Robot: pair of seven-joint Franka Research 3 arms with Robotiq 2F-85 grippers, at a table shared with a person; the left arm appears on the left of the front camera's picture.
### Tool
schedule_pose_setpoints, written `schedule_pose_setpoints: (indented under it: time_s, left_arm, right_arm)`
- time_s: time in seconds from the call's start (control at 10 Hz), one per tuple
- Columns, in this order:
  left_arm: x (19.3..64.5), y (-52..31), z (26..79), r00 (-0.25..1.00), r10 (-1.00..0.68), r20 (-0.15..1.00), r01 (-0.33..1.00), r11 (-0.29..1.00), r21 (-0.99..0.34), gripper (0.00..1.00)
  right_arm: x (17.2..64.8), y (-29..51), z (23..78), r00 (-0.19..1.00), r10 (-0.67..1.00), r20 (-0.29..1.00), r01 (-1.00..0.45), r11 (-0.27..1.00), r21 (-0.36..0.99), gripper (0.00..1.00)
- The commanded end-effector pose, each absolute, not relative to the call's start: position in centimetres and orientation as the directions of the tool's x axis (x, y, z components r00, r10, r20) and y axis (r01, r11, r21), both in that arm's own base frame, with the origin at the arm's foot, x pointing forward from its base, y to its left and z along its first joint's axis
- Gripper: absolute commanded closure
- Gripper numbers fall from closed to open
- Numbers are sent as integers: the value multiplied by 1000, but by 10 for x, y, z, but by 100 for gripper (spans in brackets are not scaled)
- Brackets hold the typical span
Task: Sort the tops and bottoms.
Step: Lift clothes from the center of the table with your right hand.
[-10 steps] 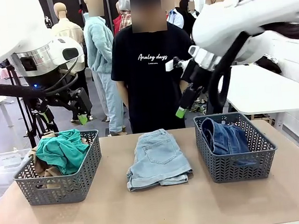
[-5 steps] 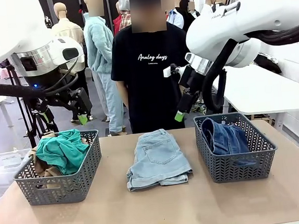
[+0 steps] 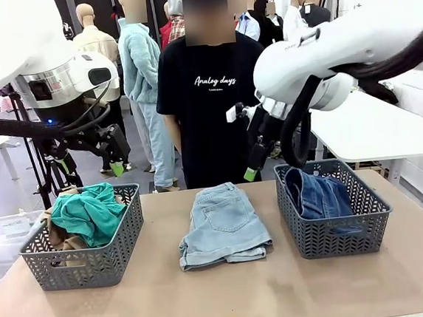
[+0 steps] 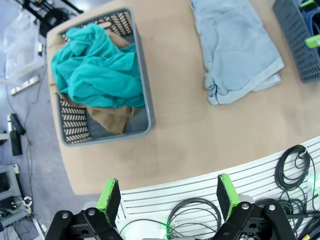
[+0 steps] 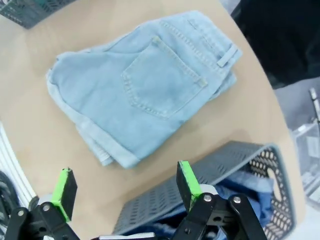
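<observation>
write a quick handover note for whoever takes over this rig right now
Left gripper: open, empty, raised on the near side of the left basket.
Right gripper: open, empty, above the near part of the table between the folded light blue denim shorts and the right basket.
Done: teal-green shirt and tan shirt lie in the left basket; dark blue denim shorts in the right basket.
Left: the light blue shorts on the table, probably for the right basket.
</observation>
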State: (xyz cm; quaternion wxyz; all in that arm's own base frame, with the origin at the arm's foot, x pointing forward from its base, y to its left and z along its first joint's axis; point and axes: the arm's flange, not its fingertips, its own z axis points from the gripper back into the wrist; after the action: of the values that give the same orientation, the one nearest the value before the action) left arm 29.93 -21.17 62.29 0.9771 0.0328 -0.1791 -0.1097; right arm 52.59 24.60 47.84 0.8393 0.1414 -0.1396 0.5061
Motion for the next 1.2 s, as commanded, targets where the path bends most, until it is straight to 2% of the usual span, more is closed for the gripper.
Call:
schedule_pose_setpoints:
  time_s: [0.0,0.3,0.6,0.7,0.8,1.0,1.1]
  left_arm:
    - [299,-208,623,913,-228,338,203,973,106,0]
    - [299,-208,623,913,-228,338,203,973,106,0]
    - [299,-208,623,913,-228,338,203,973,106,0]
    - [299,-208,623,913,-228,338,203,973,106,0]
    - [299,-208,623,913,-228,338,203,973,106,0]
    - [299,-208,623,913,-228,338,203,973,106,0]
    - [299,-208,623,913,-228,338,203,973,106,0]
  right_arm:
    - [581,249,463,394,831,394,-917,383,110,0]
    - [626,248,419,358,836,415,-932,349,101,0]
    - [651,268,392,375,856,355,-925,371,84,0]
    - [648,266,405,447,840,307,-888,458,42,0]
    - [639,260,390,363,852,378,-931,348,109,0]
    - [644,265,392,385,854,351,-921,379,87,0]
    - [642,264,389,383,836,393,-919,386,75,0]
